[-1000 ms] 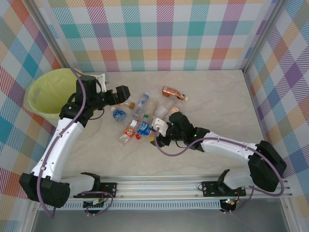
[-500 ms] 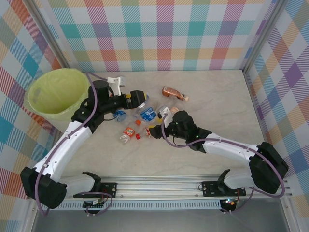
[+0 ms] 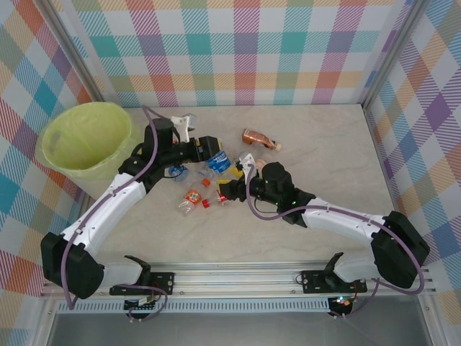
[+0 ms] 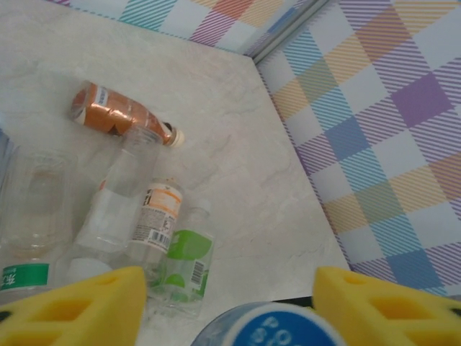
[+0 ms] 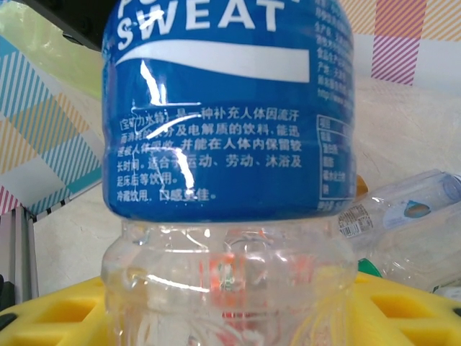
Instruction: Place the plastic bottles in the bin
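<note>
My right gripper [image 3: 225, 190] [image 5: 230, 310] is shut on a clear bottle with a blue label [image 3: 218, 162] [image 5: 227, 108], gripping its clear lower part between the yellow pads. My left gripper [image 3: 211, 153] [image 4: 229, 288] stands open, and the blue bottle's end [image 4: 270, 328] lies between its spread yellow fingers without touching them. Several other bottles lie on the table: a brown-labelled one [image 3: 259, 138] [image 4: 108, 112], a red-orange one [image 3: 193, 196], a green-labelled one [image 4: 180, 267] and an orange-labelled one [image 4: 158, 213]. The bin [image 3: 83, 137] with its yellow-green liner stands at the far left.
Checked walls close off the table at the back and on both sides. A metal rail [image 3: 288, 277] runs along the near edge. A clear bottle with a blue cap [image 3: 176, 171] lies under the left arm. Bare tabletop [image 3: 331, 151] stretches to the right of the pile.
The right gripper has carried the blue-labelled bottle up and back from the pile. The left arm has swung from beside the bin rightward, meeting the bottle with open fingers.
</note>
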{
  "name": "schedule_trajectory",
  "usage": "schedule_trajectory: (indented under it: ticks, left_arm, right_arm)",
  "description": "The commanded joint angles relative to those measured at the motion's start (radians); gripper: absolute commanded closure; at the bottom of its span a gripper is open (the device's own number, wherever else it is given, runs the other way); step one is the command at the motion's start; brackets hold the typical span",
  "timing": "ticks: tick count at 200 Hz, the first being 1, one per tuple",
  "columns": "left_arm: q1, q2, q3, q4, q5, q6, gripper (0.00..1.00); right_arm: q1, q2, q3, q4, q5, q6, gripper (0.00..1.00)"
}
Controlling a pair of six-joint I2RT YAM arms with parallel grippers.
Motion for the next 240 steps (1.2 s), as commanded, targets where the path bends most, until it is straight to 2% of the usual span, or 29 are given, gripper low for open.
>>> schedule_trajectory:
  ticks: [1,27,52,69,85,111,139,170,202,218,240]
  left_arm:
    - [-0.004,-0.013,-0.014,0.086,0.043,-0.011,0.5]
    - [-0.003,-0.016,-0.018,0.079,0.047,-0.002,0.74]
    - [-0.003,-0.017,-0.011,0.053,0.029,0.007,0.76]
    - [-0.003,-0.018,-0.008,0.045,0.016,0.013,0.86]
    - [-0.003,-0.019,-0.005,0.041,0.002,0.018,1.0]
    - [-0.003,-0.021,-0.003,0.036,-0.021,0.018,1.0]
    - [-0.003,-0.026,-0.006,0.043,-0.047,0.016,1.0]
    - [-0.002,-0.03,0.003,0.028,-0.145,-0.018,1.0]
    - [0.003,-0.045,0.049,-0.016,-0.235,-0.025,1.0]
    - [0.006,-0.062,0.071,-0.01,-0.271,-0.038,1.0]
    - [0.019,-0.083,0.118,-0.021,-0.321,-0.042,1.0]
  right_arm:
    - [0.0,0.007,0.023,0.102,-0.015,0.0,0.52]
    - [-0.001,0.021,0.027,0.11,-0.01,0.015,0.51]
    - [0.0,0.029,0.032,0.11,-0.012,0.018,0.49]
    - [0.0,0.03,0.039,0.097,-0.014,0.014,0.46]
    - [-0.001,0.028,0.047,0.078,-0.013,0.009,0.39]
    - [0.0,0.021,0.039,0.082,0.015,-0.006,0.29]
    - [0.0,0.006,0.021,0.091,0.044,-0.024,0.23]
    - [-0.001,-0.01,0.023,0.061,0.067,-0.05,0.0]
    - [-0.001,-0.039,0.067,-0.059,0.117,-0.044,0.0]
    - [-0.001,-0.055,0.085,-0.105,0.193,-0.02,0.0]
    - [-0.001,-0.093,0.005,0.026,0.328,0.038,0.01]
